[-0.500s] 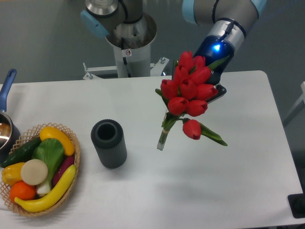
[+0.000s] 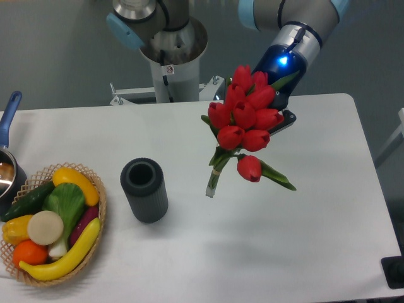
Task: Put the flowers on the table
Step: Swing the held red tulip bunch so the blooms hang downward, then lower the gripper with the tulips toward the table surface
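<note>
We see the tulip bunch [image 2: 245,120] hanging over the white table [image 2: 252,240], blossoms hiding the gripper [image 2: 278,107]; we cannot tell its grip. No lettering is legible.

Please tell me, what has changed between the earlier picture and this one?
The bunch of red tulips with green leaves and the gripper holding it shifted slightly up and to the left in the image. The dark cylinder, the wicker basket of fruit and vegetables and the white table stayed as they were.
</note>
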{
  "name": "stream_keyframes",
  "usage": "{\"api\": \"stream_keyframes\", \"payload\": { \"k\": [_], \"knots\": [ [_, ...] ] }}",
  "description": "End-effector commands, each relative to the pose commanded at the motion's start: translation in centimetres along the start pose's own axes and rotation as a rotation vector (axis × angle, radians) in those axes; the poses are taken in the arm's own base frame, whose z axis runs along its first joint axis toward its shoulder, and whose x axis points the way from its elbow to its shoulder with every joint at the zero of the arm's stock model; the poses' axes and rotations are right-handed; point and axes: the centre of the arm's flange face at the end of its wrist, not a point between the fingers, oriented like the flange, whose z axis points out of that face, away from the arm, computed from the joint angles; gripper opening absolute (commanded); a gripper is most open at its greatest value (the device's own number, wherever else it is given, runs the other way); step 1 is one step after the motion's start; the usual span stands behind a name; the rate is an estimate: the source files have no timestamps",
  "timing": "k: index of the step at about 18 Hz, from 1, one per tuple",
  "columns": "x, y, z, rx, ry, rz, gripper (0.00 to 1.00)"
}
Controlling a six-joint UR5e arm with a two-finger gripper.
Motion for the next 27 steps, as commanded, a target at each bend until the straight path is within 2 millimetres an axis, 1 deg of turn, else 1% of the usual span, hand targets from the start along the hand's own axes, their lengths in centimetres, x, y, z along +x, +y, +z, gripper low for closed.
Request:
{"api": "stream_keyframes", "payload": {
  "k": [6,11,14,16,18,20,23,26,27],
  "knots": [
    [-0.4,-0.2,-0.2,-0.037,-0.029,0.032,0.34],
    [-1.2,0.0,-0.8,-0.191,-0.134,0.083,0.34],
    [-0.7,-0.3,-1.0,-0.232,-0.161,0.094,0.34],
    [-1.3,0.6,-1.5,-0.331,-0.224,0.099,0.34],
    [-1.7,2.0,-1.6,-0.460,-0.278,0.125,0.34],
    [-1.5,2.7,-1.2,-0.530,-0.290,0.149,0.34],
    [-1.8,3.9,-1.2,-0.615,-0.308,0.161,0.34],
    [-1.3,6.1,0.4,-0.774,-0.271,0.246,0.34],
    [-1.2,7.3,1.4,-0.847,-0.245,0.292,0.34]
  ]
}}
